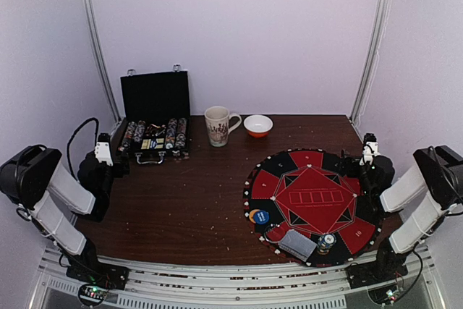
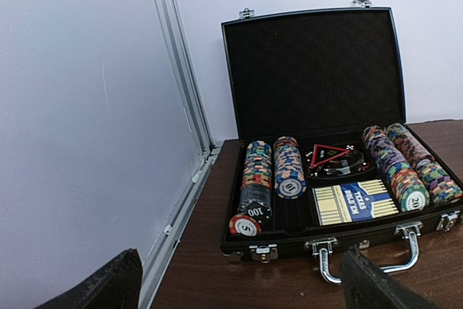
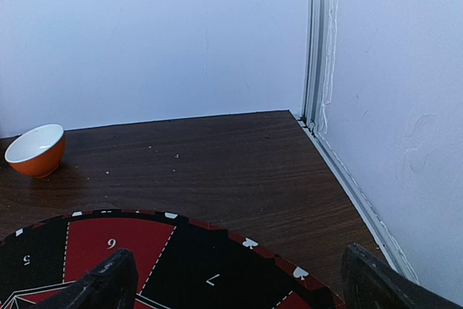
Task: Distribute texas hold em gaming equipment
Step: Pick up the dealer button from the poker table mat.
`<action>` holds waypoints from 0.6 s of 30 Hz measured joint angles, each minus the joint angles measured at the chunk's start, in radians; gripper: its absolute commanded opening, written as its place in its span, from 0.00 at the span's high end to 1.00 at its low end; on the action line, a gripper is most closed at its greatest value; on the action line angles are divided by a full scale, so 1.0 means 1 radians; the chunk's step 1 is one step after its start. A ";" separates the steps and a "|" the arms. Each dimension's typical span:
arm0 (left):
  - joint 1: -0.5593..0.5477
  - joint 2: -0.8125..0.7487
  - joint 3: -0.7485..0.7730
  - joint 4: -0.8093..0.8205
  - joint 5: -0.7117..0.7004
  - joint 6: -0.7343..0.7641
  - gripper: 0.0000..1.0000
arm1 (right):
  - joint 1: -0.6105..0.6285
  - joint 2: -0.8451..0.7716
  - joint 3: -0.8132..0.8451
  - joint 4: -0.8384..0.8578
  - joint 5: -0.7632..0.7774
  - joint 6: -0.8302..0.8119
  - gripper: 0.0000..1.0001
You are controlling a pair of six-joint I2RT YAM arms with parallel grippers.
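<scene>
Poker chips (image 2: 288, 167) lie in striped rows inside the open black case (image 2: 311, 70), with a boxed card deck (image 2: 356, 201) and a tray of button discs (image 2: 338, 159) between the rows. My left gripper (image 2: 239, 291) hovers open just in front of the case, holding nothing. On the round red-and-black mat (image 1: 312, 195) lie a grey-blue deck of cards (image 1: 298, 244), a short chip stack (image 1: 329, 240) and a blue and orange button disc (image 1: 259, 216). My right gripper (image 1: 369, 151) is open over the mat's far right edge (image 3: 304, 274), its fingers (image 3: 105, 284) empty.
A patterned mug (image 1: 219, 125) and an orange bowl (image 1: 258, 125) stand at the back between case and mat. White walls with metal rails (image 2: 181, 92) close in both sides. Crumbs speckle the brown table (image 1: 195, 200).
</scene>
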 measured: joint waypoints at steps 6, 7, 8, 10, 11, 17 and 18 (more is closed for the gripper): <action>0.000 0.000 0.000 0.000 0.001 0.000 0.02 | 0.000 0.000 0.000 0.000 0.000 0.000 0.00; 0.000 0.000 0.000 0.000 0.001 0.000 0.02 | 0.000 0.000 0.000 0.000 0.001 0.000 0.00; 0.000 -0.001 0.000 0.000 0.002 0.000 0.02 | 0.000 -0.001 0.000 -0.002 0.007 0.001 0.00; 0.000 -0.026 0.002 -0.038 0.002 0.001 0.02 | 0.000 -0.023 0.008 -0.051 0.029 0.010 0.00; 0.000 -0.067 0.009 -0.095 -0.001 0.000 0.02 | 0.000 -0.053 0.023 -0.109 0.043 0.018 0.00; 0.000 -0.347 0.290 -0.499 -0.036 -0.037 0.02 | -0.002 -0.332 0.198 -0.393 0.027 0.017 0.00; -0.001 -0.370 0.340 -0.544 -0.027 -0.051 0.02 | -0.002 -0.370 0.238 -0.433 -0.003 0.017 0.00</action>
